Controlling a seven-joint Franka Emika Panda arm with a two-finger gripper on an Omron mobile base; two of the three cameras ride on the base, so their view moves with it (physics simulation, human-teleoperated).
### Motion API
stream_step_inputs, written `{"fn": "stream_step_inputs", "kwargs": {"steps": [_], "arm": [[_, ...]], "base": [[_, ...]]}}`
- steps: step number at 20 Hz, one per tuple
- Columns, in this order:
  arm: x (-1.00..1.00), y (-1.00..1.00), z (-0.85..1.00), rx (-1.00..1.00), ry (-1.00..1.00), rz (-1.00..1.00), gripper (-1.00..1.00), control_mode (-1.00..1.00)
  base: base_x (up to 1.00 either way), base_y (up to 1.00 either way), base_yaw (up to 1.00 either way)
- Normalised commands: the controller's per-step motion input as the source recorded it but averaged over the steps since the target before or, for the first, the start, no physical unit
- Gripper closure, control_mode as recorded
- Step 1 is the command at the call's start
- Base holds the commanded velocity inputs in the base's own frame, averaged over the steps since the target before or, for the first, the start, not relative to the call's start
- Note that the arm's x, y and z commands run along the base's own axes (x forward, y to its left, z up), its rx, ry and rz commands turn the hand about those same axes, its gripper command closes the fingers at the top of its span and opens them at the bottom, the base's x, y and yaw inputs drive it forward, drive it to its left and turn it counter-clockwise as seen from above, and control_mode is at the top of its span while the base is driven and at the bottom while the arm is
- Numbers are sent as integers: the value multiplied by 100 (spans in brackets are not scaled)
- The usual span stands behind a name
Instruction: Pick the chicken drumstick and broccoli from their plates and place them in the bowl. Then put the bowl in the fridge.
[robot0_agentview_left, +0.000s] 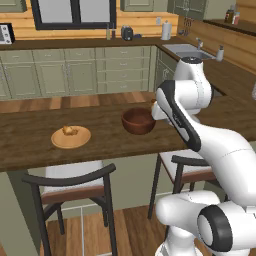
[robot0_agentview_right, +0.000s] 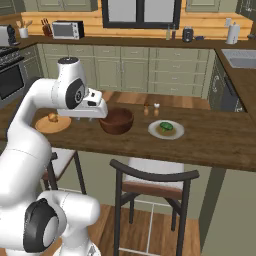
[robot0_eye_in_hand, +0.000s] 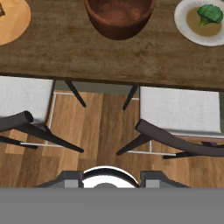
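The dark reddish-brown bowl stands empty in the middle of the wooden counter. Left of it, the chicken drumstick lies on the tan plate. To the bowl's right, the broccoli sits on a pale grey plate with a tan centre under it. My gripper hangs open and empty on the near side of the bowl, above the counter's front edge. The fridge is out of view.
Two dark-framed stools with pale cushions stand under the counter's near edge, over a wood floor. Two small shakers stand behind the bowl. Green cabinets and a sink line the far walls.
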Motion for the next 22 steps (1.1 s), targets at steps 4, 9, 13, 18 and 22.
{"fn": "stream_step_inputs", "kwargs": {"steps": [4,9,13,18,22], "arm": [[0,0,0,0,0,0,-100,100],[0,0,0,0,0,0,-100,100],[0,0,0,0,0,0,-100,100],[0,0,0,0,0,0,-100,100],[0,0,0,0,0,0,-100,100]], "base": [[0,0,0],[23,2,-2],[75,11,-5],[63,0,-1],[80,0,0]]}}
